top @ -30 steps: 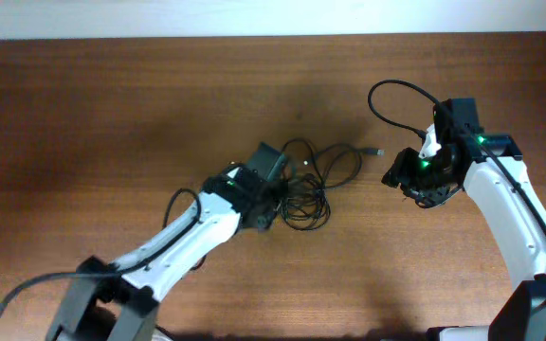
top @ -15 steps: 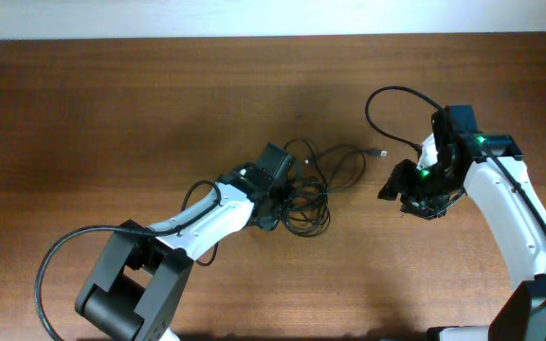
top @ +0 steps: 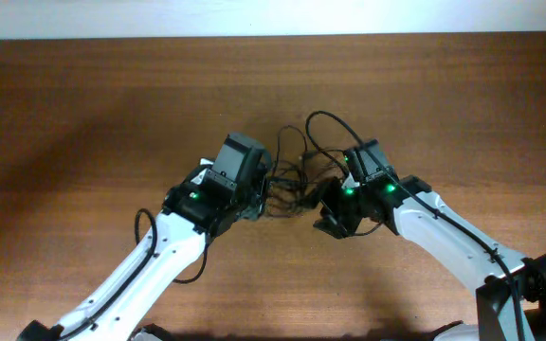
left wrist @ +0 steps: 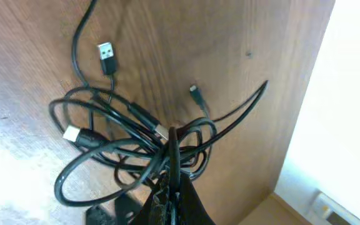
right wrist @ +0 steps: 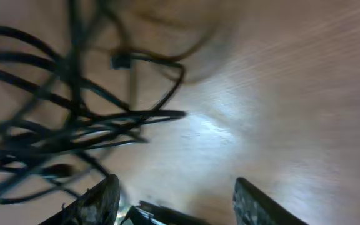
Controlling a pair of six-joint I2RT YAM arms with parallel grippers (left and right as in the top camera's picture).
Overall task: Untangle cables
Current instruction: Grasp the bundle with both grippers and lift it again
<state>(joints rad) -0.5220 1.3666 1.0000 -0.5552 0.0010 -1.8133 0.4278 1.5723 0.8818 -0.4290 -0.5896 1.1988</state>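
Cables point(top: 290, 182) bunched in one knot at mid-table point(top: 74, 114), between both arms. Left gripper point(left wrist: 171, 182) pressed together on several strands where the loops cross, pulling the bundle to a point there. Right gripper point(right wrist: 177, 206) partly open, nothing between its fingers point(right wrist: 99, 200), low beside the knot, with strands close ahead but none touching.

Looks light, limp and thin, far thinner than either gripper. Probably sags and slides rather than holding any shape, so expect one pull to drag the whole heap instead of freeing a single cord. Smooth jacket probably slips in a loose pinch.

Best to take hold close to a free end: flat plug point(left wrist: 105, 50) lying clear at the top of the left wrist view, or small plug point(left wrist: 194, 92) further right. Avoid the dense middle, where a pinch catches several cords at once. Keep one side anchored and draw the other end outward, slowly, watching for loops tightening. Go gently at the plugs, probably the weakest spots.
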